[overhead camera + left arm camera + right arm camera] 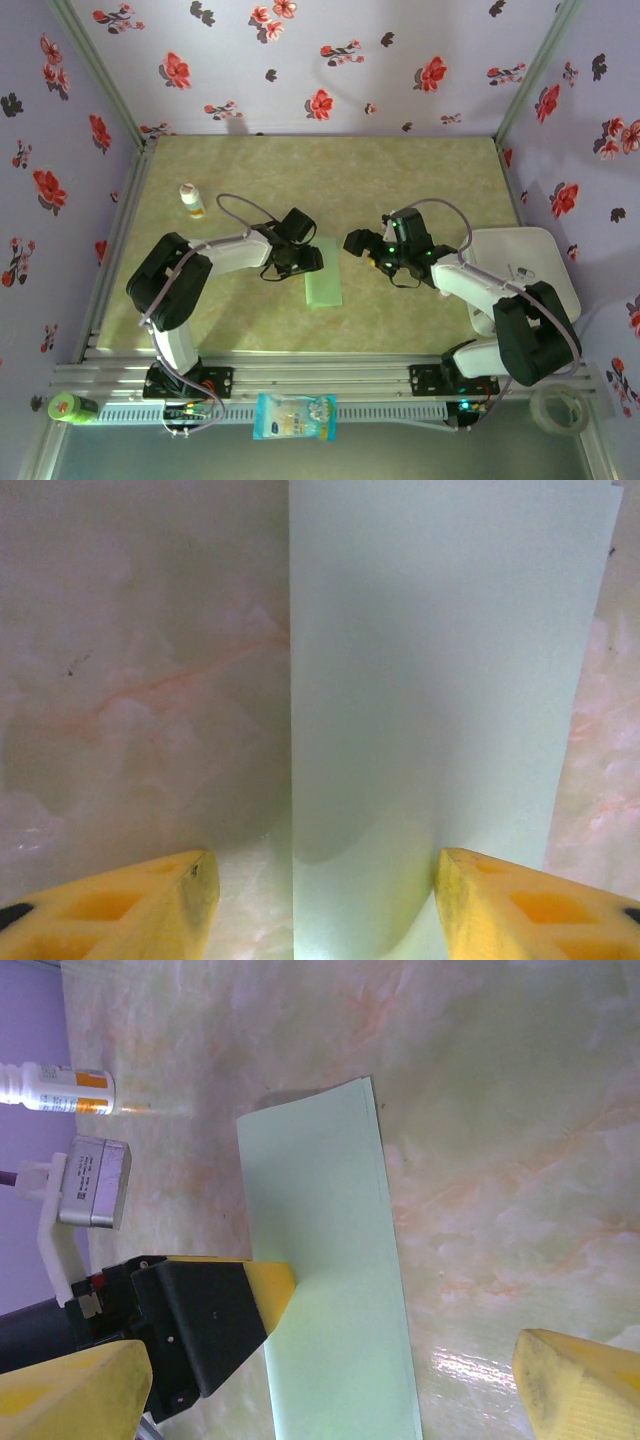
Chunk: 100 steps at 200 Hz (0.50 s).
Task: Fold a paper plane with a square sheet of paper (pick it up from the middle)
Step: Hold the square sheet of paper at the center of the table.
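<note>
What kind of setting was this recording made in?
Probably a purpose-built robot test booth rather than a home: purple flower-print wall panels box in a marbled beige tabletop, and a slotted aluminium rail at its near edge carries the bolted-down left arm and right arm.

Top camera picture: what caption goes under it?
Left hand over the folded mint-green paper, right hand open beside it above the table.

The right end effector (325,1385), spread wide, faces the folded green paper (325,1220).
</note>
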{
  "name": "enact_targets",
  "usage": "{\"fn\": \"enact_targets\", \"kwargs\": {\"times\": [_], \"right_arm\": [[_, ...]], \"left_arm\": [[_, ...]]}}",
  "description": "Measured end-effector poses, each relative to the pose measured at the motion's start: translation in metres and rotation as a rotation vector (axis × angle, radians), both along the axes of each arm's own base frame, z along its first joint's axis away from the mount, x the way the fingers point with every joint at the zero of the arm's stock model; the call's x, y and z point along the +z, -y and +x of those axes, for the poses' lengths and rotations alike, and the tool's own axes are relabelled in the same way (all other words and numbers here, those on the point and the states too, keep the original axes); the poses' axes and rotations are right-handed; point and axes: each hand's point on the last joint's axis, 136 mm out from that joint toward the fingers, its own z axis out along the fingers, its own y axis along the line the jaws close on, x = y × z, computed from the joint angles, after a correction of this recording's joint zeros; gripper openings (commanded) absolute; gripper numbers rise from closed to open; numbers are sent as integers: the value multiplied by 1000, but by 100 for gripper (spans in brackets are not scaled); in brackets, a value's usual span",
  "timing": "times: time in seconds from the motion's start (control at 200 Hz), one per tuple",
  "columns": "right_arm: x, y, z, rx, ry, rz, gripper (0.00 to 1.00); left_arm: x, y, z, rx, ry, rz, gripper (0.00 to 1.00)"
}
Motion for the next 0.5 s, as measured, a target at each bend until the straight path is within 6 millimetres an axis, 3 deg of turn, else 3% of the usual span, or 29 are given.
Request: {"fn": "enact_targets", "kwargs": {"times": [0.5], "right_arm": [[-3, 1, -1, 3, -3, -12, 94]], "left_arm": [[-2, 1, 0, 0, -5, 53, 61]]}}
